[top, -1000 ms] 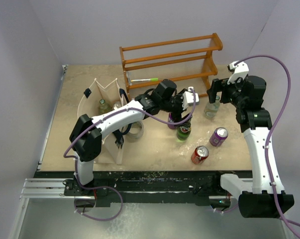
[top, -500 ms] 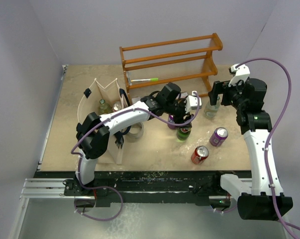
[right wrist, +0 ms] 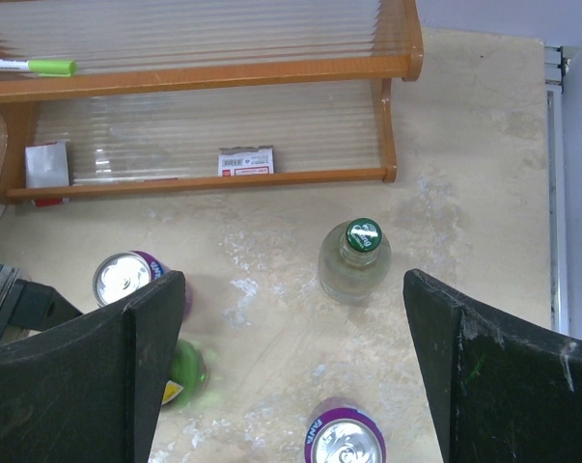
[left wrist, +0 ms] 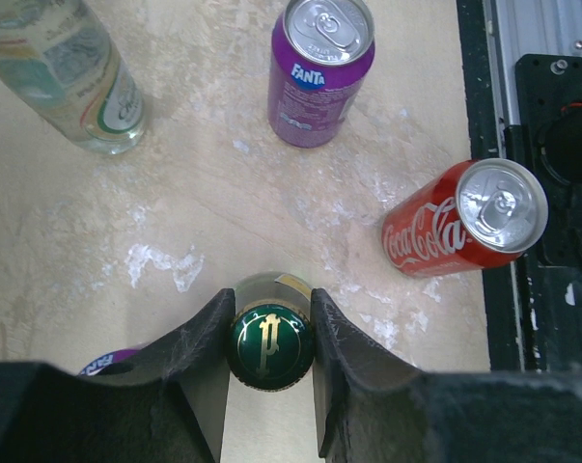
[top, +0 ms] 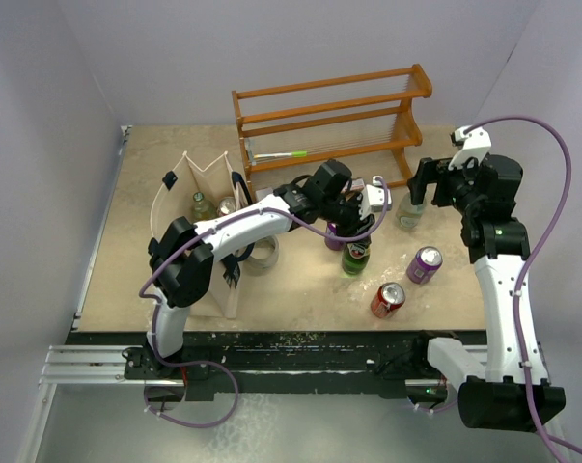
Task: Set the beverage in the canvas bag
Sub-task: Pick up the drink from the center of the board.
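Observation:
A green glass bottle (top: pixel 356 256) with a dark green cap (left wrist: pixel 268 344) stands upright mid-table. My left gripper (left wrist: pixel 270 301) is shut on its neck just under the cap, one finger on each side. The canvas bag (top: pixel 172 205), cream with navy handles, stands open at the left with bottles inside. My right gripper (right wrist: pixel 292 277) hangs open above a clear bottle with a green cap (right wrist: pixel 353 261), holding nothing.
A purple Fanta can (left wrist: pixel 321 68) and a red cola can (left wrist: pixel 464 222) stand near the green bottle. Another purple can (right wrist: pixel 126 278) sits close behind my left gripper. The orange-brown wooden rack (top: pixel 329 121) lines the back. The table's front edge (left wrist: pixel 503 116) is close.
My left gripper has gone from wide open to shut round the green bottle's neck. The right arm has drifted slightly and stays open.

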Tool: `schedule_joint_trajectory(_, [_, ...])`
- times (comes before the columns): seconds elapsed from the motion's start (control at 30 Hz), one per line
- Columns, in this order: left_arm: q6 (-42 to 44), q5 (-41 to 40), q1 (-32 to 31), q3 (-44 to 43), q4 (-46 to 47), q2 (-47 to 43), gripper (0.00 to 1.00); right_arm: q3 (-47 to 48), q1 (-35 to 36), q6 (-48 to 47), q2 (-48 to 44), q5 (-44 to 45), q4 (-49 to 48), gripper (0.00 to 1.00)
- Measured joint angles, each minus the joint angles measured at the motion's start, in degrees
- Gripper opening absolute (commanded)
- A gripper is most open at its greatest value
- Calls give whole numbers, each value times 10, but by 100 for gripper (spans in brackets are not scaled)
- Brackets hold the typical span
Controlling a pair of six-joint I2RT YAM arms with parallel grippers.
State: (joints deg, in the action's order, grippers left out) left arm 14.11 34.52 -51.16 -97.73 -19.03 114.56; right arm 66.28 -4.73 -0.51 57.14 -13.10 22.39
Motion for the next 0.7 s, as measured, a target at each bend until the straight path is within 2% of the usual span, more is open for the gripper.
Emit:
schedule_joint_trajectory(0.3, [15,10,0,-33,-111,-31,0,0,-2,1,14,-8,-13,95])
schedule_joint_trajectory(0.47, [26,6,0,-59,-159,-94,0,3,-3,6,42,-27,-26,93])
schedule_joint_trajectory(0.7, [37,-39,5,-87,-175,-204,0,21,-5,22,78,-58,-40,90])
